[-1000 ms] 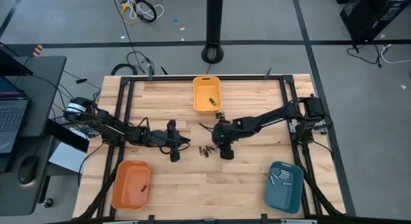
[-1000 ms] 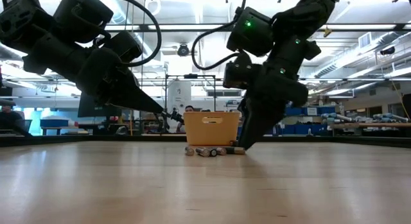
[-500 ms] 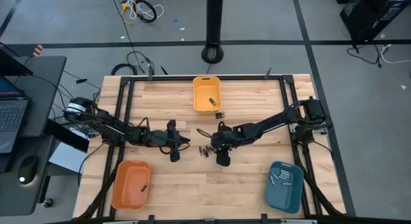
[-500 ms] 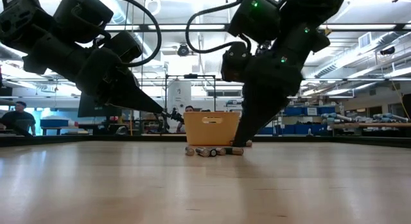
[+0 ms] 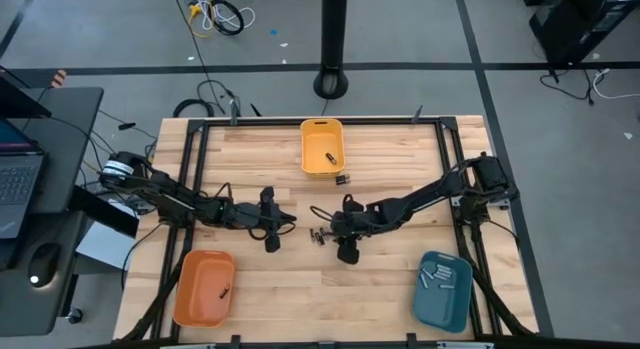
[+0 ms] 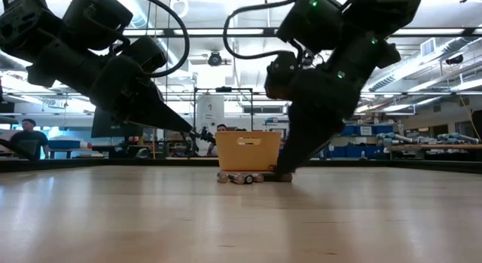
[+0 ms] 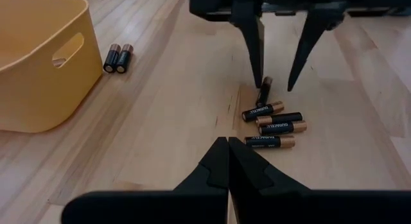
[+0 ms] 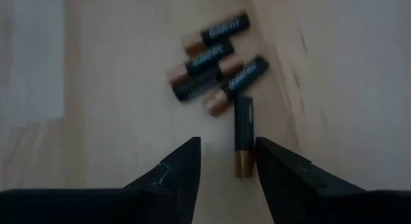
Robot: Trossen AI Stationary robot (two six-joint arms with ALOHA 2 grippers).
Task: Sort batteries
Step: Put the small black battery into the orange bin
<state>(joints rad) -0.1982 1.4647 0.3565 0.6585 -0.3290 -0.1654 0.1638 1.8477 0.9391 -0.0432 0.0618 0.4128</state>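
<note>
Your pale wooden table point(image 5: 300, 289) carries a cluster of small black-and-copper cylinder batteries point(image 7: 273, 124) lying near its middle. One battery point(image 8: 243, 137) lies just apart from the rest, between the released fingers point(image 7: 257, 47) of your right gripper point(image 7: 275, 81), untouched. Your left gripper point(image 7: 228, 161) waits just left of the cluster, fingers clenched on nothing. A yellow plastic bin point(image 5: 322, 147) sits at the far edge, with two more batteries point(image 7: 118, 58) beside it.

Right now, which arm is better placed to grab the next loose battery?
Right. Its open claw straddles one battery beside the pile. The left claw is shut and stands back from the pile.
</note>
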